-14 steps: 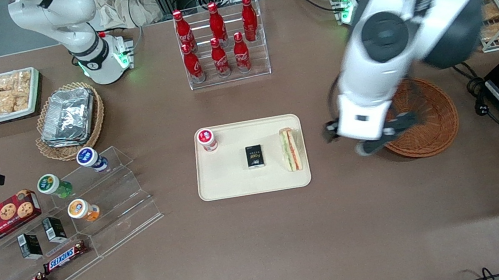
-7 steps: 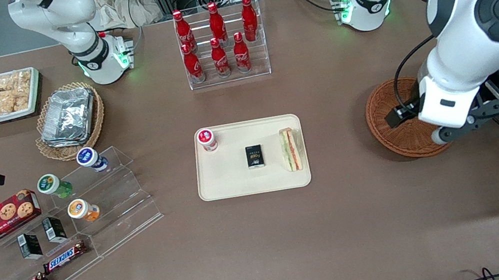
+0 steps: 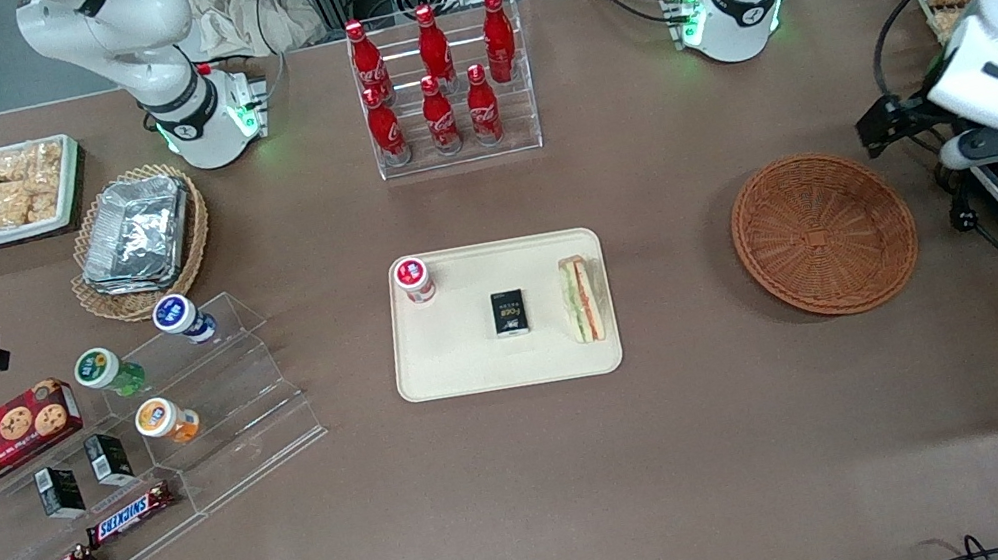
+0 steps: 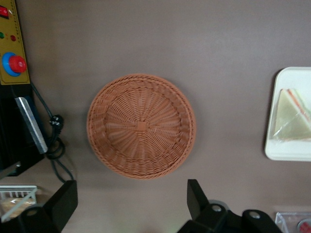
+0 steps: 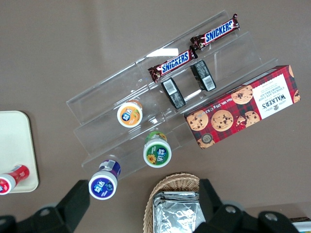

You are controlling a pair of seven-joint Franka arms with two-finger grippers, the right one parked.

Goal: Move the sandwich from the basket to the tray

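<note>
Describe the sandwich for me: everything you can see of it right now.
The sandwich is a small triangular wedge of pale bread in clear wrap, with green and red-orange filling showing along its edge. It lies on the cream tray, at the end nearest the basket, touching nothing else. The pincer is up and away, open, toward the working arm's end of the table.

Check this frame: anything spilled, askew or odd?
Nothing stands out. The sandwich lies on the tray, the basket is empty and upright, and the gripper, jaws open, hovers high above the basket toward the working arm's table end.
</note>
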